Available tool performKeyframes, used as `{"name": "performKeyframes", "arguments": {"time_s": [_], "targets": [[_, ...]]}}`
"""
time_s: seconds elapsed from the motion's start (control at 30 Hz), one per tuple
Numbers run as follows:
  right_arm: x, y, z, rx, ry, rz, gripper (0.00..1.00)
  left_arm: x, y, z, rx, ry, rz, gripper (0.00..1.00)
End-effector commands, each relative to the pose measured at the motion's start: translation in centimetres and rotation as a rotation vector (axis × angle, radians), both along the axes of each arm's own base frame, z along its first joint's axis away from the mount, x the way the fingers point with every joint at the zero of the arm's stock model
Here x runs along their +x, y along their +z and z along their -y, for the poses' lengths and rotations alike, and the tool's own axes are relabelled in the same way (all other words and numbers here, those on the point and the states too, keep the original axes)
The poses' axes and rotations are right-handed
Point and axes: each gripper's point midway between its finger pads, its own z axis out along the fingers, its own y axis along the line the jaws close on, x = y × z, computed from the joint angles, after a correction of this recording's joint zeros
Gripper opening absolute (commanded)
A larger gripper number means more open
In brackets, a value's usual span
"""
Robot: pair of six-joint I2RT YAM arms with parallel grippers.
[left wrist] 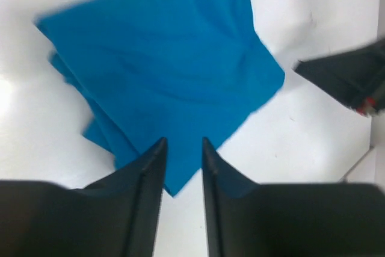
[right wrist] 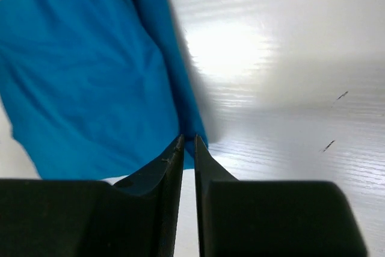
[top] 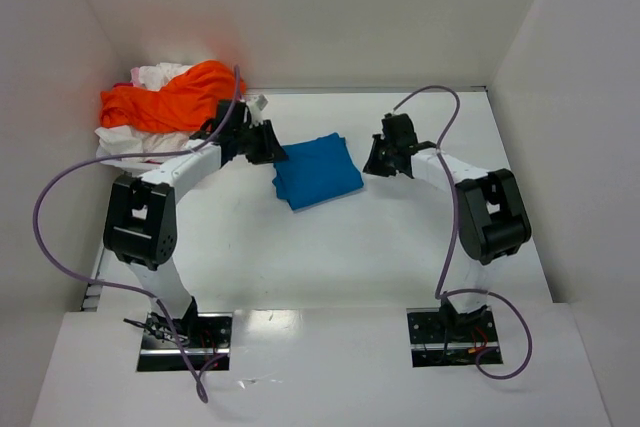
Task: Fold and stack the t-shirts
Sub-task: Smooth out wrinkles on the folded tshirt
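Observation:
A bright blue t-shirt (top: 318,171), folded into a small square, lies flat on the white table in the middle. It fills the left wrist view (left wrist: 168,70) and the left half of the right wrist view (right wrist: 90,88). My left gripper (top: 272,147) hovers at its left corner, jaws slightly open and empty (left wrist: 183,142). My right gripper (top: 378,162) is just off its right edge, jaws nearly together with nothing between them (right wrist: 187,139). A bright orange t-shirt (top: 170,97) lies crumpled on white/pinkish shirts (top: 130,142) in the back left corner.
White walls enclose the table at the back (top: 350,7), left and right. The right gripper's dark body shows at the right edge of the left wrist view (left wrist: 349,79). Purple cables loop from both arms.

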Motion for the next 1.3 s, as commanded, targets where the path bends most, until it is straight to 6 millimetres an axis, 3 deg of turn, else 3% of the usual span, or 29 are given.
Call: {"name": "performKeyframes", "arguments": {"time_s": [0.0,0.1,0.27,0.5,0.6,0.67,0.8,0.9,1.03,1.07,1.13,1.23,1.27], "targets": [[-0.3,-2.2,-0.1,-0.008,0.018,-0.025,0.17,-2.8,-2.1,0.9,-0.009,-0.047,-0.054,0.35],[-0.6,-3.5,-0.3,-0.008,0.026,-0.057,0.1,-4.4,-3.5,1.8,-0.012,-0.063,-0.09,0.24],[-0.8,-4.0,-0.4,0.001,0.025,-0.071,0.07,-5.0,-5.8,2.4,0.013,-0.066,-0.15,0.1],[-1.9,-4.0,-2.5,0.031,0.05,-0.076,0.07,-4.4,-7.2,2.3,0.039,-0.064,-0.179,0.1],[-2.6,-4.1,-3.7,0.047,0.056,-0.087,0.07,-5.6,-8.8,2.2,0.071,-0.073,-0.248,0.09],[-3.9,-4.9,-4.5,0.055,0.071,-0.117,0.06,-6.3,-9.0,2.2,0.086,-0.075,-0.26,0.09],[-5.6,-4.3,-5.8,0.092,0.069,-0.123,0.06,-6.7,-9.1,0.7,0.152,-0.016,-0.277,0.07],[-7.3,-3.8,-6.8,0.1,0.098,-0.125,0.06,-6.9,-9.3,0.1,0.16,0.007,-0.298,0.06],[-8.8,-3.2,-5.8,0.072,0.053,-0.141,0.06,-6.6,-9.1,-0.7,0.157,0.028,-0.302,0.06],[-8.7,-1.8,-5.5,0.073,0.043,-0.108,0.06,-6.4,-8.7,-1.4,0.171,0.052,-0.292,0.06],[-8.2,-0.2,-4.8,0.056,0.011,-0.064,0.07,-6.2,-8.0,-2.0,0.176,0.071,-0.278,0.1],[-7.6,3.2,-4.2,0.078,0.0,0.008,0.14,-4.7,-6.0,-2.5,0.147,0.045,-0.222,0.25],[-7.6,3.4,-3.8,0.083,-0.006,0.004,0.25,-4.5,-5.1,-2.3,0.137,0.029,-0.206,0.3]]}}
